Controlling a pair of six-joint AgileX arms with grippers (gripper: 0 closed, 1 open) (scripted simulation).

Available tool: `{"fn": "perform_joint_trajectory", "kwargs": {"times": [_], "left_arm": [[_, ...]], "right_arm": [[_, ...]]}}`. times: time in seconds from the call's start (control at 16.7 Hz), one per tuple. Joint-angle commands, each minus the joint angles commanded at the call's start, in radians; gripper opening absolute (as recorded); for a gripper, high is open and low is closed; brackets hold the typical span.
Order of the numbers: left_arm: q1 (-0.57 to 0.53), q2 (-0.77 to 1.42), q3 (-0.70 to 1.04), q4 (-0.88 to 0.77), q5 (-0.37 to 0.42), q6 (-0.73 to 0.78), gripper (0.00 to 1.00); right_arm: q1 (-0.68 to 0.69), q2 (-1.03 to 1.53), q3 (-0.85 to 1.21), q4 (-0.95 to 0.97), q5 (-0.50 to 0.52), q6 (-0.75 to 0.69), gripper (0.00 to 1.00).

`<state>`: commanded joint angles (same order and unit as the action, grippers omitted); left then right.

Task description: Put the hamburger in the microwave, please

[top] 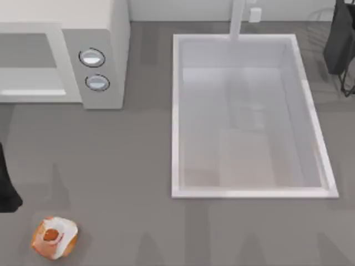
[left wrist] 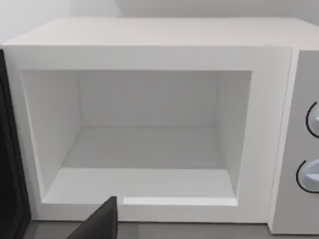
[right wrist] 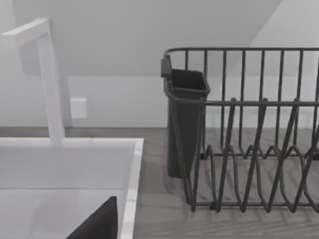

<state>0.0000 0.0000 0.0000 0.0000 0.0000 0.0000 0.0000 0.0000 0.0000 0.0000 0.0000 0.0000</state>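
Hamburger (top: 54,238) loose on table, not gripped

Sits on bare table (top: 127,166) at front left, well apart from microwave (top: 61,50), just right of and nearer than left arm (top: 6,188) at left edge. Microwave cavity (left wrist: 144,144) open and facing left wrist camera. Left gripper (left wrist: 99,224): one dark finger visible, spread or pressed together unclear. Right arm (top: 341,39) parked far right by sink (top: 177,111) and dish rack (right wrist: 249,134); right gripper (right wrist: 99,221) state likewise unclear.

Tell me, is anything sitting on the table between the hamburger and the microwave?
No. In the top view the hamburger lies near the front left, the microwave at the back left, and only bare grey table lies between them.
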Motion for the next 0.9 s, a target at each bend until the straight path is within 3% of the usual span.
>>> {"fn": "perform_joint_trajectory", "kwargs": {"times": [0.24,0.42,0.9], "left_arm": [[-0.018,0.034,0.031,-0.032,0.000,0.004,1.00],[-0.066,0.163,0.137,-0.144,0.000,0.014,1.00],[-0.217,0.907,0.508,-0.588,0.000,0.047,1.00]], "right_arm": [[0.000,0.000,0.000,0.000,0.000,0.000,1.00],[0.000,0.000,0.000,0.000,0.000,0.000,1.00],[0.000,0.000,0.000,0.000,0.000,0.000,1.00]]}}
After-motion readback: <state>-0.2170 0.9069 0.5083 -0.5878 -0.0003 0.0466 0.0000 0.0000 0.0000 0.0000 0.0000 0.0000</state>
